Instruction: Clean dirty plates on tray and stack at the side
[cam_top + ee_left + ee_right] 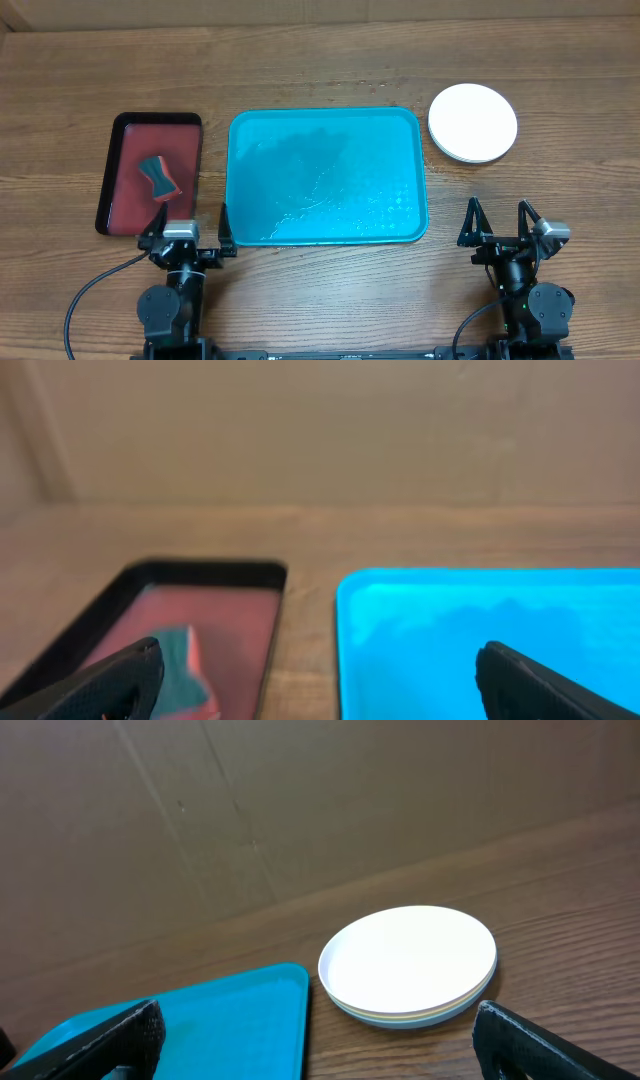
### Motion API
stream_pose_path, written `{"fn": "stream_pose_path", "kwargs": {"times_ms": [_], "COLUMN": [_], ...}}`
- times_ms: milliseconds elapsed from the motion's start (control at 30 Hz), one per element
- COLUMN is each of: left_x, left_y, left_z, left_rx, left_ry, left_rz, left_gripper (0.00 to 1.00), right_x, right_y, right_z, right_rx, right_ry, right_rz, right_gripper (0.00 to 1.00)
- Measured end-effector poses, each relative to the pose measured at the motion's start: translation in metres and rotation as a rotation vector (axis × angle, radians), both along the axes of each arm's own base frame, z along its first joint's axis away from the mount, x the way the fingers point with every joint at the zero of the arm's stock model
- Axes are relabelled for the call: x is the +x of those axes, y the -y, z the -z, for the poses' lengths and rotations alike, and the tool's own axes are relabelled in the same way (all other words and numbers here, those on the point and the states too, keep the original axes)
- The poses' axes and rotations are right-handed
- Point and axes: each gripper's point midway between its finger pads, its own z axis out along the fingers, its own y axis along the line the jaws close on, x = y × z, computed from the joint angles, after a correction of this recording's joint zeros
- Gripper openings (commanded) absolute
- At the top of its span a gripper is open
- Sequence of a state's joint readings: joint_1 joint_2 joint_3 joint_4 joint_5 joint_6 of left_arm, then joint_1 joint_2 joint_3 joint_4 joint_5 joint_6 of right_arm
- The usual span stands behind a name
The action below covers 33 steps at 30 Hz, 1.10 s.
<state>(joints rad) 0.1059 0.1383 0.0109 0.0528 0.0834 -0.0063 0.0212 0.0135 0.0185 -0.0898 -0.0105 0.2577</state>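
Observation:
The plates (473,122) are stacked on the table to the right of the turquoise tray (327,176), white one on top; the right wrist view shows the stack of plates (408,963) with a yellow and a pale blue edge under the white one. Nothing lies in the tray (200,1025), which looks wet. My left gripper (191,225) stands open at the table's near edge, by the tray's front left corner. My right gripper (497,222) stands open near the front right, below the stack. Neither holds anything.
A dark red tray with a black rim (150,172) lies left of the turquoise tray (480,620) and holds a teal and red sponge (158,178). A brown cardboard wall stands behind the table.

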Motion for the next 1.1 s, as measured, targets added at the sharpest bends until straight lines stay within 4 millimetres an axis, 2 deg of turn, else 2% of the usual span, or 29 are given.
{"fn": "stream_pose_path", "kwargs": {"times_ms": [133, 300, 1100], "left_x": [-0.006, -0.009, -0.010], "left_y": [-0.012, -0.019, -0.021], "left_z": [0.017, 0.005, 0.005], "left_rx": [-0.067, -0.106, -0.121], "left_ry": [-0.062, -0.002, 0.001], "left_rz": [-0.077, -0.123, -0.136], "left_gripper": [1.00, 1.00, 1.00], "right_x": [0.000, 0.000, 0.000], "right_y": [0.000, 0.000, 0.000], "right_z": [0.000, 0.000, 0.000], "right_rx": [0.000, 0.000, 0.000], "right_ry": [-0.001, 0.000, -0.001], "right_rz": [0.000, 0.000, 0.000], "right_gripper": [1.00, 1.00, 1.00]}}
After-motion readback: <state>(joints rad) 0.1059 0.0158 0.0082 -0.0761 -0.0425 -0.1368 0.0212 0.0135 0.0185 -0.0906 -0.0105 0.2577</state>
